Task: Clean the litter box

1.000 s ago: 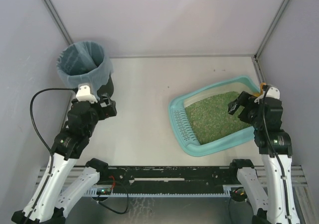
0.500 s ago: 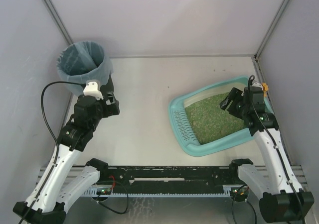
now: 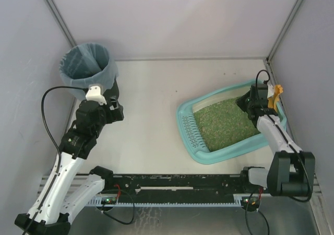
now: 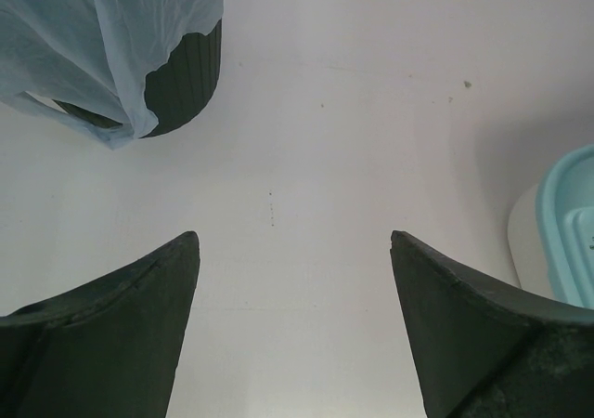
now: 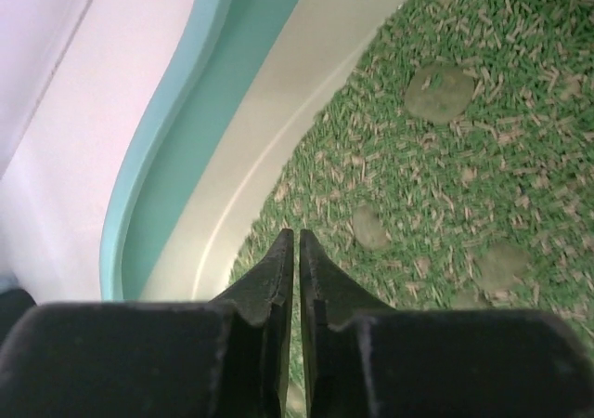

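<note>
The litter box (image 3: 210,157), a light-teal tray with a slotted grille on its left end, lies at the right of the table and holds green litter (image 3: 224,122). My right gripper (image 3: 245,102) hangs over its far right corner, close to the inner wall. In the right wrist view the right gripper (image 5: 296,233) is shut with nothing between its fingers, just above the litter (image 5: 464,176) beside the teal rim (image 5: 176,149). Round clumps (image 5: 438,91) lie in the litter. My left gripper (image 4: 293,237) stands open over bare table, far left of the box.
A round black bin (image 3: 87,67) lined with a blue bag (image 4: 102,37) stands at the back left, just beyond the left gripper. An orange scoop (image 3: 274,95) sits at the box's far right corner, beside the right wrist. Walls close in on both sides.
The right arm has reached forward to the box's far right corner and its jaws have shut. The left arm edged toward the bin, its jaws slightly narrower.
</note>
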`<state>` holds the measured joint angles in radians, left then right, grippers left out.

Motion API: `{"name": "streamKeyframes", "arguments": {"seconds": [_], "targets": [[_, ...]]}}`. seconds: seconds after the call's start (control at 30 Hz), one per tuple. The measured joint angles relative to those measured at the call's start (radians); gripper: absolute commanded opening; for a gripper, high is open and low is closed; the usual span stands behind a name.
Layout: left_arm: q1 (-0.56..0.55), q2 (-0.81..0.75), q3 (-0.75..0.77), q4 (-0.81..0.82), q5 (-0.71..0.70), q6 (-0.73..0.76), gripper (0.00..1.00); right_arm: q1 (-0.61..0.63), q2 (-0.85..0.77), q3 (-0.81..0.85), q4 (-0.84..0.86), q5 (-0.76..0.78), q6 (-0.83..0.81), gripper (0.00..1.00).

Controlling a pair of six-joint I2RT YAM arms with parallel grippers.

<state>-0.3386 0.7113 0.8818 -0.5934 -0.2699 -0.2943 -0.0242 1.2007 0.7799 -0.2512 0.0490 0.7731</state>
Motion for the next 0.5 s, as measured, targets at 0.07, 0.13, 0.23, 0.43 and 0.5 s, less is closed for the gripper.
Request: {"name": "streamKeyframes", "arguments": {"seconds": [0.07, 0.13, 0.23, 0.43, 0.5], "targets": [[0.015, -0.005, 0.0, 0.0, 0.016, 0.0, 0.87, -0.023, 0.055, -0.002, 0.063, -0.006, 0.017, 0.01], [0.035, -0.008, 0.0, 0.0, 0.032, -0.001, 0.87, -0.035, 0.103, -0.003, 0.118, -0.004, 0.027, 0.0], [0.061, -0.012, 0.0, 0.001, 0.051, -0.002, 0.87, -0.04, 0.155, -0.003, 0.182, 0.015, 0.039, 0.0], [0.102, -0.021, 0.0, 0.001, 0.083, -0.003, 0.86, -0.042, 0.267, -0.003, 0.316, 0.066, 0.052, 0.0], [0.109, -0.021, 0.0, 0.002, 0.093, -0.008, 0.86, -0.042, 0.309, -0.003, 0.365, 0.08, 0.055, 0.0]]}}
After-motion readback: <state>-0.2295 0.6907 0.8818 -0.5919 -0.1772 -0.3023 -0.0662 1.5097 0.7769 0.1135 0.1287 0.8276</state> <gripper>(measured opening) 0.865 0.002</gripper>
